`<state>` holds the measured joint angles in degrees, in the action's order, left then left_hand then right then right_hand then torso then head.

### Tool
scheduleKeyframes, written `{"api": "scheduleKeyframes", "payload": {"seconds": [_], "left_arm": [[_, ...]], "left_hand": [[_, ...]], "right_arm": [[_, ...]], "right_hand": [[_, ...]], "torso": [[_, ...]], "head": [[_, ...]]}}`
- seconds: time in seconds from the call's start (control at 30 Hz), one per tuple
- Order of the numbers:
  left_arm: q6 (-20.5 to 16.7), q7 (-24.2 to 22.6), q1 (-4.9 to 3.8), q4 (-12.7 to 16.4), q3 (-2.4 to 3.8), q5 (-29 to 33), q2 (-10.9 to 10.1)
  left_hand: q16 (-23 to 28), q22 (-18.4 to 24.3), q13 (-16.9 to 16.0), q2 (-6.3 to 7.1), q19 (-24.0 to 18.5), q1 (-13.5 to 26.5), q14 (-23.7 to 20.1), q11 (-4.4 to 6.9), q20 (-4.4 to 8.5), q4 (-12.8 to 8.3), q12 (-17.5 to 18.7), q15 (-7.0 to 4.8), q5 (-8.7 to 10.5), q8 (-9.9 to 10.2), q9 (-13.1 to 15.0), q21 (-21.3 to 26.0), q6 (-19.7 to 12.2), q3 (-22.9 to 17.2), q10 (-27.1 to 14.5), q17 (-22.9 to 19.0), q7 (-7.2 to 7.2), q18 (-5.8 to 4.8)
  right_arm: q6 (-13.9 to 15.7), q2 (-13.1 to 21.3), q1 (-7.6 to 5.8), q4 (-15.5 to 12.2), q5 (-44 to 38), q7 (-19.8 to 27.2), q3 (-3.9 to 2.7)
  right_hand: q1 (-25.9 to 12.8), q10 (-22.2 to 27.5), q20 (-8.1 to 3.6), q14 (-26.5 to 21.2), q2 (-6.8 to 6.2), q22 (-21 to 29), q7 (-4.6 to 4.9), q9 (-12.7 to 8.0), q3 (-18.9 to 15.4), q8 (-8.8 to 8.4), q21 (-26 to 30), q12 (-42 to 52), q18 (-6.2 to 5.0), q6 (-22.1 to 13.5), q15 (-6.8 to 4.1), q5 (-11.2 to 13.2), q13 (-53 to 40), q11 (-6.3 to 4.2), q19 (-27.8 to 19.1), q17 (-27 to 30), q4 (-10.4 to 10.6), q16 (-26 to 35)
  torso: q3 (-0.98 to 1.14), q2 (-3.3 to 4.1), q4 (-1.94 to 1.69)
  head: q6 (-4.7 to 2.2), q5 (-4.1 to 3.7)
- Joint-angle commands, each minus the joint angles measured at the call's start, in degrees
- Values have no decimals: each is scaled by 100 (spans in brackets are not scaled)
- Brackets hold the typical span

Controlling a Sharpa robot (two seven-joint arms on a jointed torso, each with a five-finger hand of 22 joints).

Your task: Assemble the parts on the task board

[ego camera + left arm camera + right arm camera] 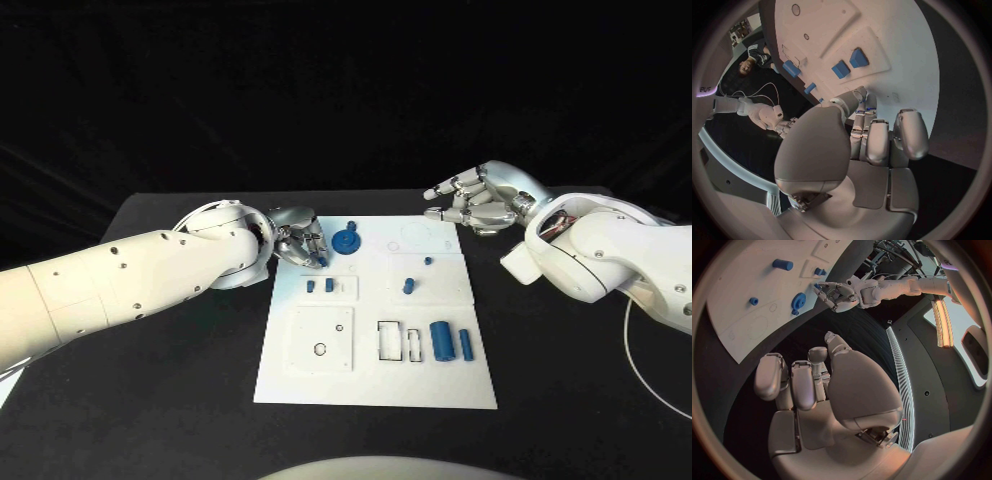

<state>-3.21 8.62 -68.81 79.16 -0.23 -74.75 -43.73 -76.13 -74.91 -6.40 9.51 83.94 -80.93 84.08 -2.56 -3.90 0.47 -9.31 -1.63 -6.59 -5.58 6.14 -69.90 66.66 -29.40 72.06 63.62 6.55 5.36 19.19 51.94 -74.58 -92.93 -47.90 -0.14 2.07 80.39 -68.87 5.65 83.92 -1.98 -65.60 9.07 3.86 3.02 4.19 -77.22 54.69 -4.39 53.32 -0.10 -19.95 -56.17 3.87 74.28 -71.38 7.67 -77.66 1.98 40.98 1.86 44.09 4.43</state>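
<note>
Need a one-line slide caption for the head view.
Left hand, likely holding something, and empty right hand hover at the white board with its blue parts.

The left hand [299, 243] covers the task board's [378, 385] far left corner; its fingertips likely pinch something.

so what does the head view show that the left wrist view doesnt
Head view alone: the blue gear near the task board's far edge, the two tall blue cylinders at its near right, and the whole board outline. Left wrist view alone: the left hand's palm side up close, fingers curled with likely something in them. Both: the board, the pair of small blue blocks, and the right hand holding nothing off the board's far right corner.
</note>
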Motion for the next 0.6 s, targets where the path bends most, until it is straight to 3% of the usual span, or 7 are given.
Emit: {"api": "scheduleKeyframes", "payload": {"seconds": [0.03, 0.6], "left_arm": [[125, -9, 0, 12, 1, 33, 20], [219, 104, 0, -56, -21, -50, 91]], "left_hand": [[4, -146, -8, -9, 136, 41, 145, 2, 15, -8, 29, -44, 14, -22, 7, -9, 39, 34, 36, -14, 1, -111], [3, -151, -9, -8, 136, 48, 144, 4, 18, -13, 43, -48, 15, -16, 5, -12, 40, 41, 40, -18, -2, -111]], "right_arm": [[-76, -7, 3, -3, -16, 32, 0], [-76, 1, 3, -16, -16, 28, 0]], "right_hand": [[2, -15, 8, 223, 47, -1, 2, 8, 27, 29, 32, 32, -101, 41, -43, -33, -6, -5, -39, -6, -7, 13], [2, -15, 8, 223, 47, -1, 2, 8, 27, 29, 32, 32, -101, 41, -43, -33, -6, -5, -39, -6, -7, 13]], "torso": [[2, -1, 6], [0, 1, 6]], "head": [[4, 6], [25, -8]]}}
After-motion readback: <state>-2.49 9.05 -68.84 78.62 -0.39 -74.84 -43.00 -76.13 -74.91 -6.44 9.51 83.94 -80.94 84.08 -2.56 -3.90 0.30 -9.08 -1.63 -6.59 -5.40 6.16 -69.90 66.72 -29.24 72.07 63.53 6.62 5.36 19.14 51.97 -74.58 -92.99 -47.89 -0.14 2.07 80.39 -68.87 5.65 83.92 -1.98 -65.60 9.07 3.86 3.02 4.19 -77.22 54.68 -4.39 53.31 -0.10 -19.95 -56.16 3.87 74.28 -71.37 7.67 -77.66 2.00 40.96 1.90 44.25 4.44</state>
